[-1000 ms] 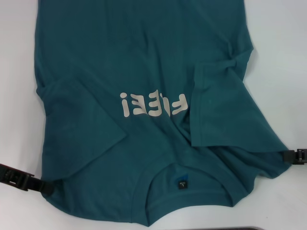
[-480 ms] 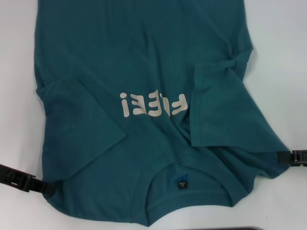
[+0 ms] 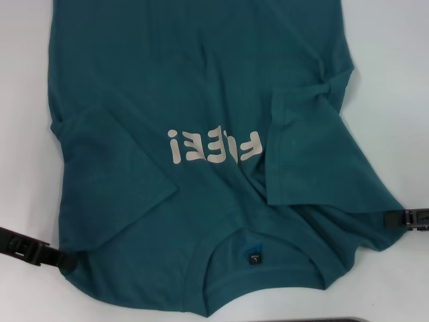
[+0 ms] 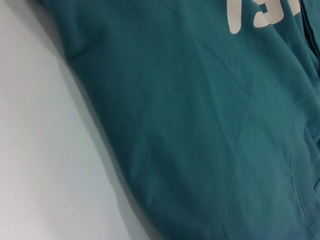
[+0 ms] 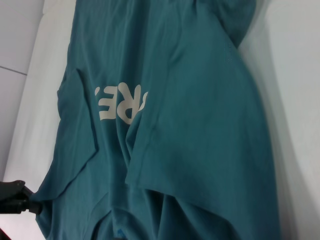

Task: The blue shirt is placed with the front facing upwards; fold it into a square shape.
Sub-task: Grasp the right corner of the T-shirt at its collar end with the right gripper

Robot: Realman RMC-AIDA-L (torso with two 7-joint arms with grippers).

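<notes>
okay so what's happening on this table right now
A two-armed robot is part-way through folding a dark teal-blue short-sleeved cotton T-shirt, spread face-up on a white table with its collar nearest the robot. Both sleeves are already folded inward over the chest. The left gripper and right gripper sit at the shirt's shoulder edges, one each side; the left has pinched the fabric, and the right is open.

There is one blue shirt (image 3: 201,100) lying on one white table (image 3: 395,80). The shirt has two sleeves, both folded in over its front, and one row of pale letters (image 3: 213,145). Two grippers show, the left gripper (image 3: 57,257) and the right gripper (image 3: 392,218)
</notes>
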